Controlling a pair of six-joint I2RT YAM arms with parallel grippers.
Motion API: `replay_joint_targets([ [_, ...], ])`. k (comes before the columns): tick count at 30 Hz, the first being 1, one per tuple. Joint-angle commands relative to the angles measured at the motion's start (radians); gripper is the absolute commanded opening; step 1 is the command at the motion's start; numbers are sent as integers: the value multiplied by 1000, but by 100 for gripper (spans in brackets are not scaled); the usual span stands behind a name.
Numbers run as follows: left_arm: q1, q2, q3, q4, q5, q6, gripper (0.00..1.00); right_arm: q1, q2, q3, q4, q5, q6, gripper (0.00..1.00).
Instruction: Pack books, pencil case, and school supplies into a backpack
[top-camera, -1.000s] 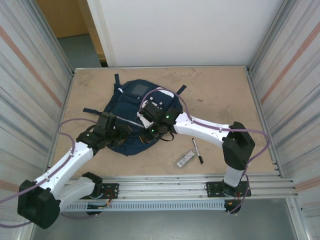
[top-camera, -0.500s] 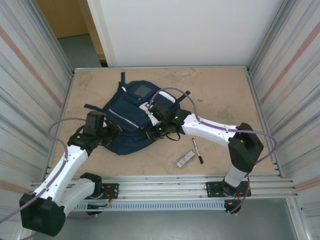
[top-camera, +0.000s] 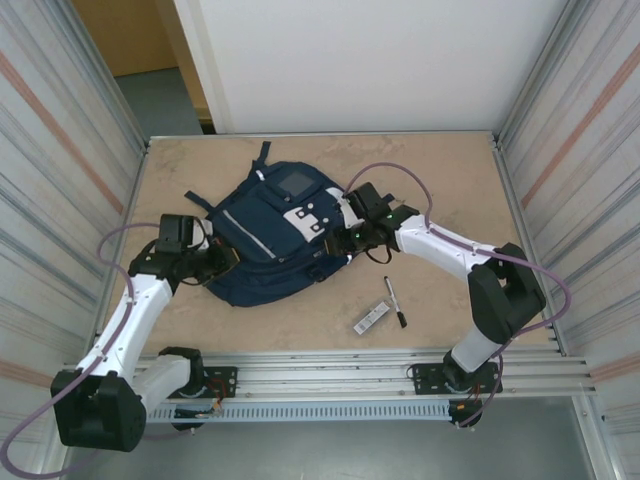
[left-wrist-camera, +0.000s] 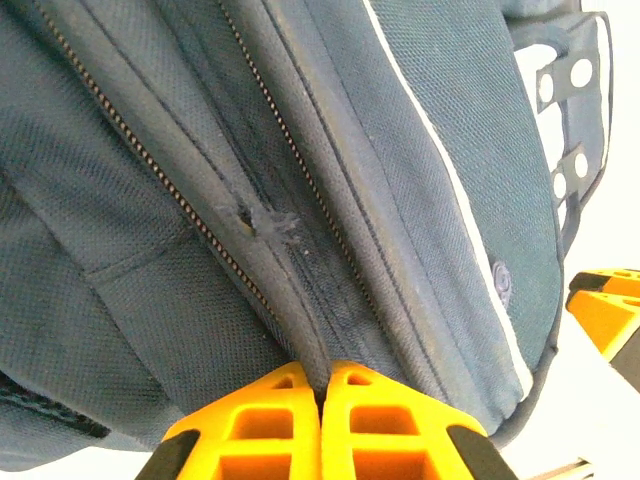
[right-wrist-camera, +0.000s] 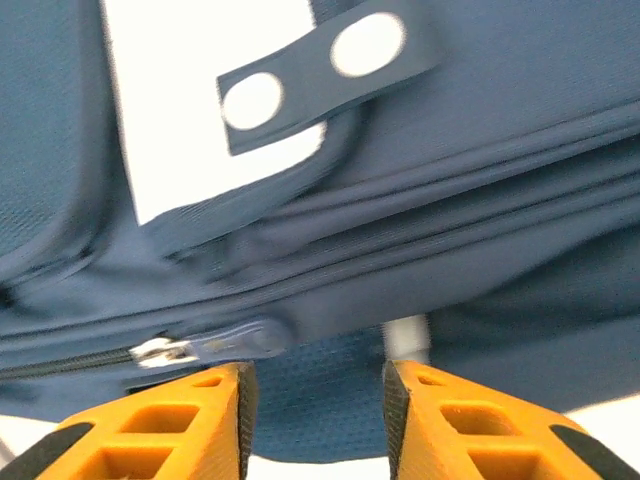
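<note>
The navy-blue backpack (top-camera: 262, 243) lies flat at the table's middle, its grey front panel at the far end. My left gripper (top-camera: 217, 260) is at its left edge, shut on a fold of backpack fabric (left-wrist-camera: 300, 330) beside a closed zipper. My right gripper (top-camera: 343, 238) is at the right edge, open, with backpack fabric (right-wrist-camera: 500, 120) just beyond the fingertips and a zipper pull (right-wrist-camera: 222, 342) by the left finger. The black pen (top-camera: 395, 302) and the white-and-black bar (top-camera: 370, 319) lie on the table near the front right. The books and pencil case are out of view.
Metal walls close in the table on the left and right. A rail (top-camera: 380, 365) with both arm bases runs along the near edge. Dark straps (top-camera: 196, 200) trail from the backpack's far left. Bare tabletop (top-camera: 450, 180) lies at the far right.
The left gripper has shut on the backpack's edge and drawn back left. The right gripper has opened and moved right. The backpack has shifted to the right and turned.
</note>
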Motion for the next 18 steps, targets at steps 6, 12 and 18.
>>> replay_joint_targets([
  [6, 7, -84, 36, -58, 9, 9, 57, 28, -142, -42, -34, 64, -74, 57],
  [12, 6, -45, 84, -48, -31, -38, 57, 95, -159, 1, -44, 92, -93, 58],
  [18, 6, 52, 114, -18, -85, -63, 56, 139, -132, 42, -55, 109, -95, 58],
])
